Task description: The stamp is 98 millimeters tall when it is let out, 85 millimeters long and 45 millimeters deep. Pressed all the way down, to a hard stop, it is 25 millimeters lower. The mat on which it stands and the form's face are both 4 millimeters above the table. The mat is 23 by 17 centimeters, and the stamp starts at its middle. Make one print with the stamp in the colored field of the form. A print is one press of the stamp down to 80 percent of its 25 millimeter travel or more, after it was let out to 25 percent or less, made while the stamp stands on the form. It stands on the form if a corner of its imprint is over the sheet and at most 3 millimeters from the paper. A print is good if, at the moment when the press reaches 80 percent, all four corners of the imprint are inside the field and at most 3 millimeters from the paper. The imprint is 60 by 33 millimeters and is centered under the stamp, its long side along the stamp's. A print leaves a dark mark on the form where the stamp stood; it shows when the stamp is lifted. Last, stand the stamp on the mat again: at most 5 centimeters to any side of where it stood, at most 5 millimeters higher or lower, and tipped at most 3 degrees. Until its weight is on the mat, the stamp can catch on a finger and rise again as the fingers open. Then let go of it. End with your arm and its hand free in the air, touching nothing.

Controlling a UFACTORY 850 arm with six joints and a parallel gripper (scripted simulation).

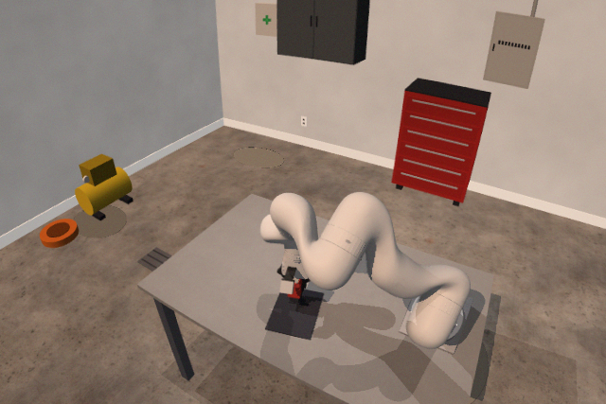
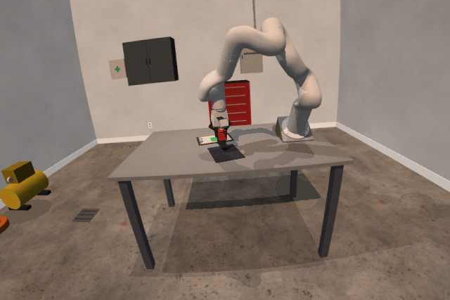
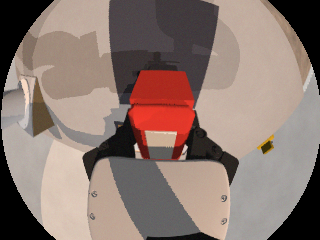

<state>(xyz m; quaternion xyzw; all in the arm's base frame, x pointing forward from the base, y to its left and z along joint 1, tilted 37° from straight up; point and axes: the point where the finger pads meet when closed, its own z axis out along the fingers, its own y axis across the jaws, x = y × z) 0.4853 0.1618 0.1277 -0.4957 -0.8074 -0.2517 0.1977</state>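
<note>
Fingers of my gripper [image 3: 162, 135] squeeze the red stamp [image 3: 162, 102] above the dark mat [image 2: 226, 152]; next I carry it to the form [image 2: 207, 140].

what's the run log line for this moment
gripper: shut on red stamp | stamp: held off the dark mat, between mat and form | green field: no print visible | phase: carry

stamp [image 2: 221, 133] above table [image 2: 163, 159], between form [image 2: 206, 140], mat [image 2: 227, 154]

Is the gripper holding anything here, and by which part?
Yes. The gripper is shut on the red stamp, its fingers clamping the stamp's two opposite sides.
</note>
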